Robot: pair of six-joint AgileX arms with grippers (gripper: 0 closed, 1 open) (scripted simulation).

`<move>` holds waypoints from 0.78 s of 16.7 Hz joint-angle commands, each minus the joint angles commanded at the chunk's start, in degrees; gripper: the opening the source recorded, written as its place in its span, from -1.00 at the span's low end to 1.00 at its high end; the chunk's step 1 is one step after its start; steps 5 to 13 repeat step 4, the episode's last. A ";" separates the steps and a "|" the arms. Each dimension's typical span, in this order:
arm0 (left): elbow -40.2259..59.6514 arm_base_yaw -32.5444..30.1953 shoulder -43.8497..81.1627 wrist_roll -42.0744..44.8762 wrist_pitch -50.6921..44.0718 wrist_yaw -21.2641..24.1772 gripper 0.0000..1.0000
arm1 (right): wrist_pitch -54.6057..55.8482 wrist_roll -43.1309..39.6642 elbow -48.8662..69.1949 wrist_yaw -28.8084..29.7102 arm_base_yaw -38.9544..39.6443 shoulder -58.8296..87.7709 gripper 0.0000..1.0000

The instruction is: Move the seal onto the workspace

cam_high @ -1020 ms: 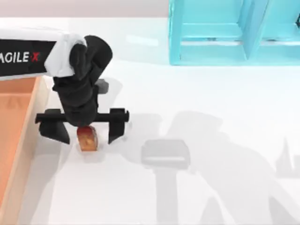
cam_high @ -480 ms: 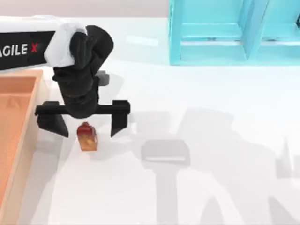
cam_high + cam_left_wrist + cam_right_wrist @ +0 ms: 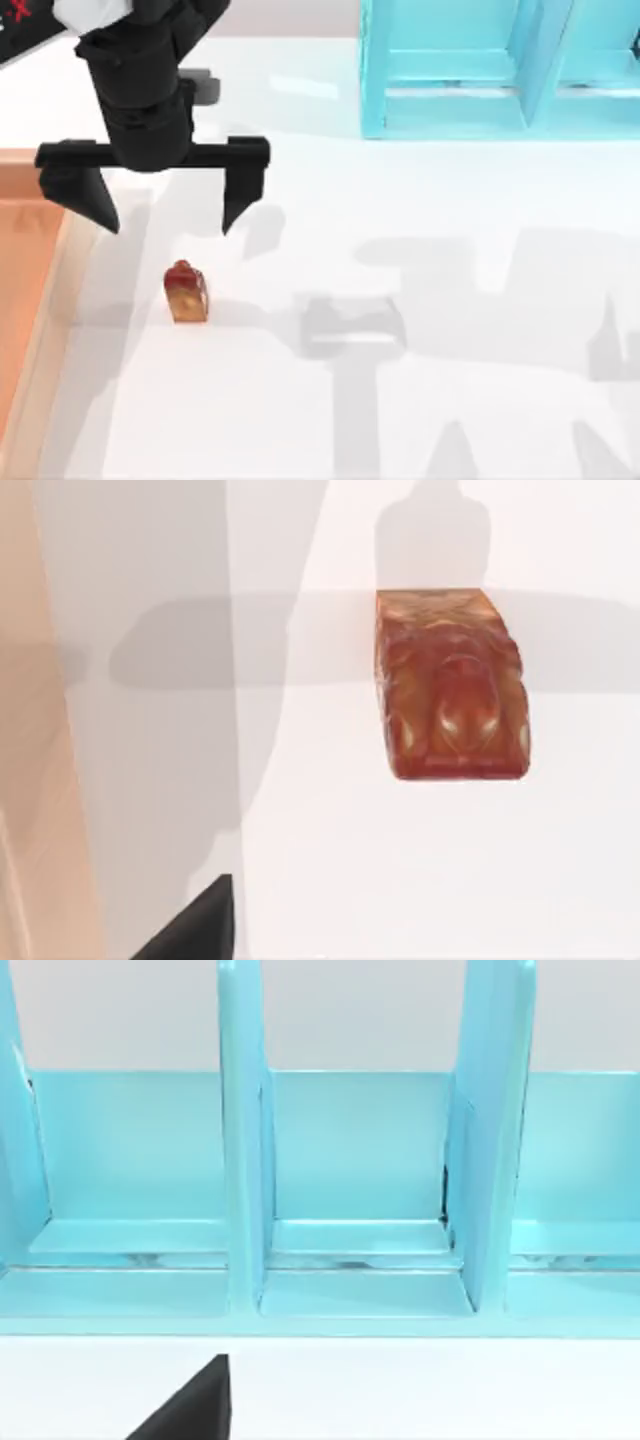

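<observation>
The small amber-orange seal with a dark red top [image 3: 186,293] is set upright on the plain white tabletop [image 3: 450,380]. The black left gripper [image 3: 160,200], fingers spread and empty, is seen at its 12 o'clock.

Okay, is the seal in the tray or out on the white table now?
Out. The seal stands upright on the white workspace, beside the wooden tray and clear of its rim. The open left end effector is above it, not touching.

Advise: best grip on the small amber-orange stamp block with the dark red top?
Judging from the top view, come straight down and close on the flat amber side faces of the small amber-orange stamp block, below its rounded red cap. It stands upright on the white tabletop, apart from the wooden tray. The open left gripper hovers nearby.
</observation>
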 joint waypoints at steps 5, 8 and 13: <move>4.36 0.15 -2.10 0.05 -4.49 -0.04 1.00 | 0.00 0.00 0.00 0.00 0.00 0.00 1.00; 4.36 0.15 -2.10 0.05 -4.49 -0.04 1.00 | 0.00 0.00 0.00 0.00 0.00 0.00 1.00; 4.36 0.15 -2.10 0.05 -4.49 -0.04 1.00 | 0.00 0.00 0.00 0.00 0.00 0.00 1.00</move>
